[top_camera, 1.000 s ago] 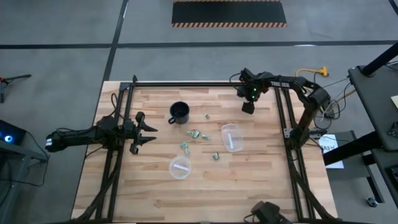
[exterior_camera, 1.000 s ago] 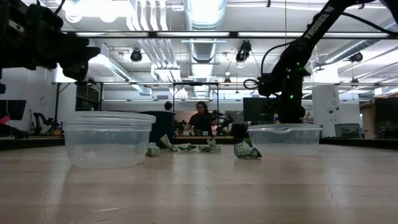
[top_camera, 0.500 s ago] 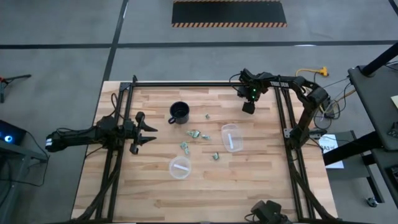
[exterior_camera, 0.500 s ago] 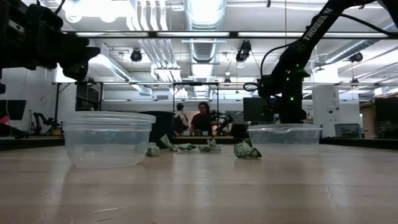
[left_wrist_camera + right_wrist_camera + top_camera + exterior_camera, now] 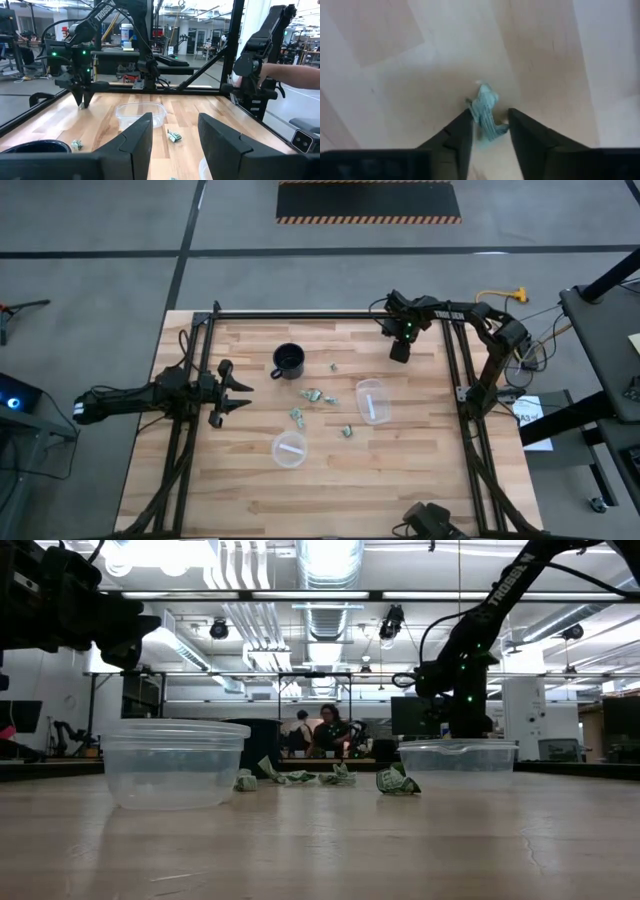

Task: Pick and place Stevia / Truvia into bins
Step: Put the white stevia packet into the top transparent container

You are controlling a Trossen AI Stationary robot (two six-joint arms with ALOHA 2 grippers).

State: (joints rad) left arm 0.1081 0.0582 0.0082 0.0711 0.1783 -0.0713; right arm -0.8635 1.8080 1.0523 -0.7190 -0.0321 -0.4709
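Stevia sachets point(image 5: 318, 396) are mostly scattered loose in the middle of the wooden table point(image 5: 420, 470), between the black mug point(image 5: 288, 361), the round bin point(image 5: 289, 449) and the oblong bin point(image 5: 372, 401), and each bin already has a pale sachet lying in it. One more sachet point(image 5: 486, 112) is way off at the far right corner, pinched between the fingers of the right gripper point(image 5: 399, 352), which points straight down onto the bare wood just inside the black frame rail point(image 5: 330, 316). There's not much room on that side, with the rail and corner post right there, but the stretch between that gripper and the oblong bin is open board. The left gripper point(image 5: 238, 393) hangs over the left edge of the table, fingers parted with nothing between them, well apart from the mug and the pile. The near half of the table past the round bin is wide open. Compared to a second ago, the right gripper's fingers have closed in on that corner sachet; bins, mug and left arm haven't budged. In the room behind, the person point(image 5: 327, 730) has shifted a bit.
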